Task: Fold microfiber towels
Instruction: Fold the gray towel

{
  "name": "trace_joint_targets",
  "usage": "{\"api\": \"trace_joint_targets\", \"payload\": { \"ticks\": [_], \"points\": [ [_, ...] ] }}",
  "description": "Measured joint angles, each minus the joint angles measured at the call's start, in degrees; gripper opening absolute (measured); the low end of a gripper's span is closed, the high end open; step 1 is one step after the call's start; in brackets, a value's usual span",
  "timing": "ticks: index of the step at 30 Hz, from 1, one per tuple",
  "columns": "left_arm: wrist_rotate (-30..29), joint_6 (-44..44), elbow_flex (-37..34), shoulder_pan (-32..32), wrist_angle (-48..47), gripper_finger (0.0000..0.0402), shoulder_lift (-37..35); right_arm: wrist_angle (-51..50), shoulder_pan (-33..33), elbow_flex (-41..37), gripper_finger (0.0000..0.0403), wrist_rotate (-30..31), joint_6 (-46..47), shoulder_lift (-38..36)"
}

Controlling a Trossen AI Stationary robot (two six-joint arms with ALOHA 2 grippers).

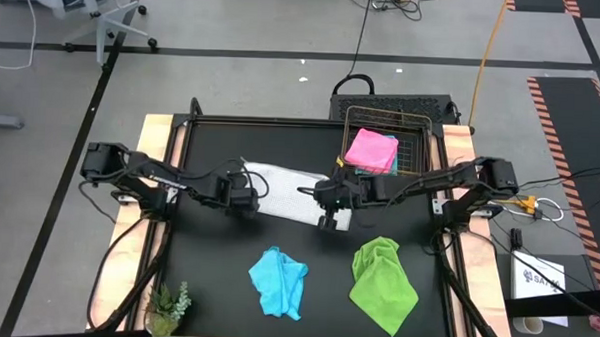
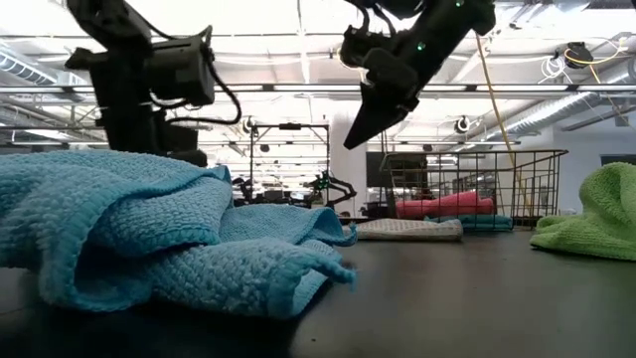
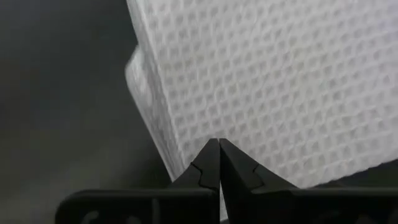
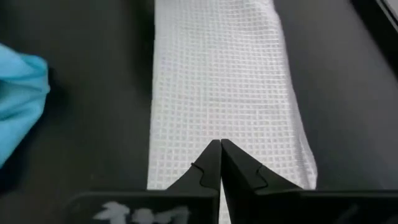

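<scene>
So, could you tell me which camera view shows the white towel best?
The high view: the white towel lies there as a whole folded strip between the left pincer and right pincer. Both wrist views show only its weave close up; the low view shows just a thin far edge.

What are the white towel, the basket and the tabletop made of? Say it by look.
White towel: soft woven cloth, probably microfiber, matte; a fine waffle grid of small squares shows across it. Basket: thin metal wire, brassy-looking; open grid walls that one sees through. Table: smooth black matte mat or board, material unclear; pale wood-like edging shows along both sides.
</scene>
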Motion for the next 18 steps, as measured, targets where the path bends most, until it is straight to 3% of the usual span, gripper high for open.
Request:
{"api": "trace_joint_targets", "payload": {
  "ticks": [8,15,18],
  "points": [
    [1.24,-6.27,-2.85,-3.76,1.85,0.0003,-0.20,0.22,-0.80,0.02,0.0000,-0.12,-0.94,-0.06],
    [11.80,-12.46,-2.77,-8.80,2.66,0.0013,-0.31,0.02,-0.78,0.02,0.0000,-0.14,-1.49,-0.04],
    [13.02,-14.47,-2.75,-10.80,2.67,0.0005,-0.28,0.04,-0.78,0.02,0.0000,-0.17,-1.52,-0.04]
  ]
}}
